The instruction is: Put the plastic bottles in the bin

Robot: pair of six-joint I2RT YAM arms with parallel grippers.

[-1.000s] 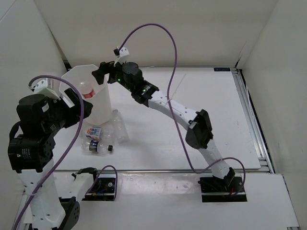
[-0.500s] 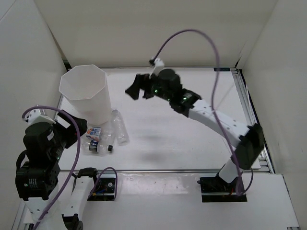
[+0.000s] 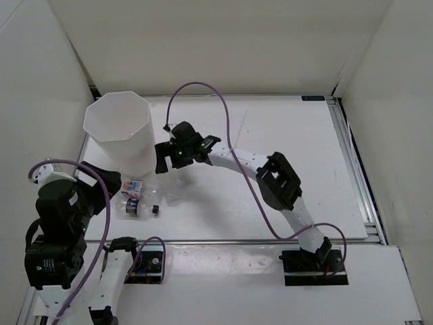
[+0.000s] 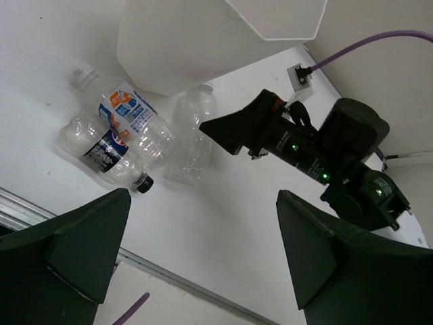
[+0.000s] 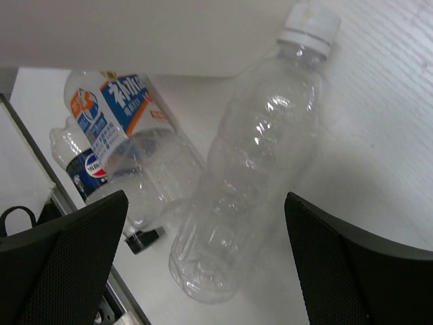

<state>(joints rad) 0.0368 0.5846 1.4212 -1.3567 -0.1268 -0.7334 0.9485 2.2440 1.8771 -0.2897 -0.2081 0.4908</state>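
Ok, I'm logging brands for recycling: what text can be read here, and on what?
Orange-and-blue label on a bottle: white characters, too blurred to read.
Dark blue label on a second bottle: round red-white-blue emblem, wording unreadable.
Clear bottle: no label.
Bin: no text.
Dark tag at the table far edge: too small to read.

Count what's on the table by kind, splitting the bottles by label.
unlabelled clear bottle: 1
bottle with blue-and-orange label: 1
bottle with dark blue label: 1
white bin: 1
Total: 4 (3 bottles, all lying outside the bin, plus the bin)
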